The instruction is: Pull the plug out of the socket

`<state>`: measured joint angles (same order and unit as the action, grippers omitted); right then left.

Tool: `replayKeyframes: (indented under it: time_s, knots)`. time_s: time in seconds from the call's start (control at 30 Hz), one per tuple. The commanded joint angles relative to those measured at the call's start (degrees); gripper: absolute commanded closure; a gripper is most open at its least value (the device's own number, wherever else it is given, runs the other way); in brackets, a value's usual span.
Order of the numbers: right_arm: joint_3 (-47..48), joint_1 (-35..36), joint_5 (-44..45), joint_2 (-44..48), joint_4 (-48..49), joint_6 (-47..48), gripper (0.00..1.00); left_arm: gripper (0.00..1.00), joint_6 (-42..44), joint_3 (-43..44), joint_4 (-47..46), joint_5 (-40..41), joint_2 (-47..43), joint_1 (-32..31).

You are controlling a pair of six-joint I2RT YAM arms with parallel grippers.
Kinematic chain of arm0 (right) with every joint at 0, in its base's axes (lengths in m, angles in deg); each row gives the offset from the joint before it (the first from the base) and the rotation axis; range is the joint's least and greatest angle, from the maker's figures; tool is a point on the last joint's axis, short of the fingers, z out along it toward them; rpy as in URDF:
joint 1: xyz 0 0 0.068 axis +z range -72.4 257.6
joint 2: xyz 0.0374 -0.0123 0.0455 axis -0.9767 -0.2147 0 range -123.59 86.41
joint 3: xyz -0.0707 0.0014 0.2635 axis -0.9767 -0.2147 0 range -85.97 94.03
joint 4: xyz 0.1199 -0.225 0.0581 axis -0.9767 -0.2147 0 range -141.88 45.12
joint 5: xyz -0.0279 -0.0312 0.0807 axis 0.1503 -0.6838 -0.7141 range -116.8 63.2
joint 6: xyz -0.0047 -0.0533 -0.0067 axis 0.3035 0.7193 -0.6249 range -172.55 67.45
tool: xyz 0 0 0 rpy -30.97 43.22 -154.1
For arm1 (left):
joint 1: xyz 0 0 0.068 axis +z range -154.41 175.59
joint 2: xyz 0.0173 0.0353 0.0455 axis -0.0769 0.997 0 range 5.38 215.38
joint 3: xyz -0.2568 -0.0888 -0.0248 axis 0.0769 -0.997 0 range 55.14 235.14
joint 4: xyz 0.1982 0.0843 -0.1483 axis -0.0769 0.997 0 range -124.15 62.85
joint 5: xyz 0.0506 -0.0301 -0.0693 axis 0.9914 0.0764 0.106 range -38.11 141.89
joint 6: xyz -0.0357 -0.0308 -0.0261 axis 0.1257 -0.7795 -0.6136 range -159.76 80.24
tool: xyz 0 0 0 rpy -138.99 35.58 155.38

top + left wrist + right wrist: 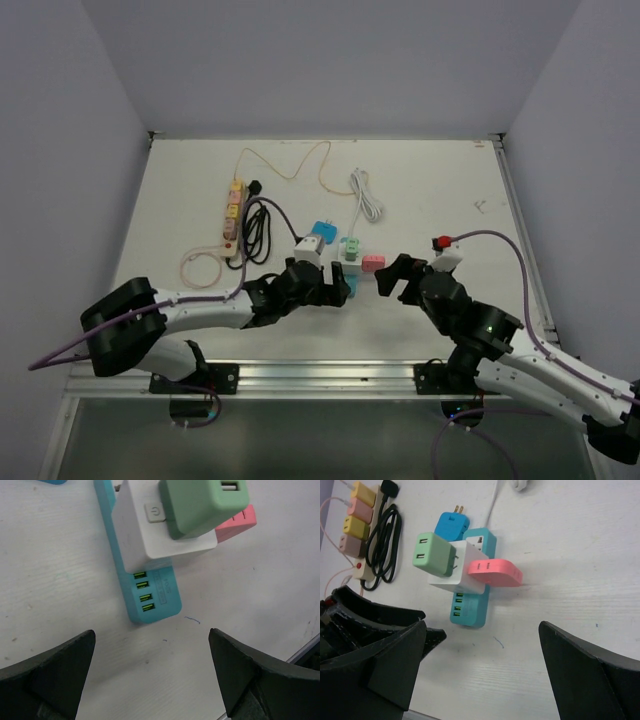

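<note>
The teal socket strip [470, 611] lies flat on the white worktop [580, 555], near its middle. A white adapter block [462, 577] sits on top of it, hiding most of its upper face. Only the strip's near end, with four small lit ports, and its far end show.

A green plug [432, 555] is seated in the block's top. A pink plug [495, 573] sticks out of the block's side, on the right arm's side of the strip. Only the pink plug's prongs are hidden, so I cannot tell how deep it sits. In the left wrist view the green plug is cut off at the top edge and the pink one shows only a corner.

The left end effector [151, 640] hangs just short of the strip's near end. Its jaws are spread wide, with bare worktop between them and nothing held. The right end effector [482, 630] is also spread wide and holds nothing. It is on the pink plug's side of the strip and clear of it. In the right wrist view the dark shapes at lower left overlap, so its own finger is hard to separate from the other arm.

A loose blue plug [451, 525] rests against the strip's far end, prongs up. Well to the left of the strip lies a beige power strip [357, 535], with a coiled black cable [385, 540] beside it. A white cable [366, 196] lies beyond the strip, and where its end goes is unclear.
</note>
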<state>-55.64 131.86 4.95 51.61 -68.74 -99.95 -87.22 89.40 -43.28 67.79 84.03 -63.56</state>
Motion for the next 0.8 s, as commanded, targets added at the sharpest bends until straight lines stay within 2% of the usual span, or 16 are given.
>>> replayKeyframes:
  time_s: [0.0, 0.23, 0.27, 0.53, 0.63, 0.73, 0.77]
  knots:
    - [-2.02, 0.06, 7.98, 4.91, -5.85, -4.55, 0.01, 0.00, -0.61, 5.81, -0.28, 10.81, 6.66, -3.59]
    - [-2.20, 0.06, 7.98, 7.12, -6.99, -3.84, 0.01, 0.01, -2.63, 11.17, -1.24, 19.42, 16.79, -8.33]
    - [-2.64, 0.06, 7.54, 6.95, -6.91, -4.02, 0.01, 0.02, -3.07, 12.40, -1.25, 23.69, 18.97, -9.56]
    - [-3.70, -0.03, 6.84, 6.68, -5.24, -3.41, 0.01, 0.07, -1.32, 15.57, -2.83, 27.25, 25.57, -10.01]
    - [-3.78, 0.06, 6.22, 5.98, -4.45, -2.35, 0.01, 0.15, -1.14, 15.84, -2.83, 27.95, 27.25, -10.10]
    - [-4.13, 0.06, 5.17, 5.54, -2.69, -0.69, 0.01, 0.32, -0.97, 15.05, -2.83, 28.57, 27.70, -10.10]
    - [-4.40, -0.03, 5.08, 5.45, -1.99, -0.33, 0.01, 0.44, -0.97, 14.78, -2.83, 28.75, 27.61, -10.10]
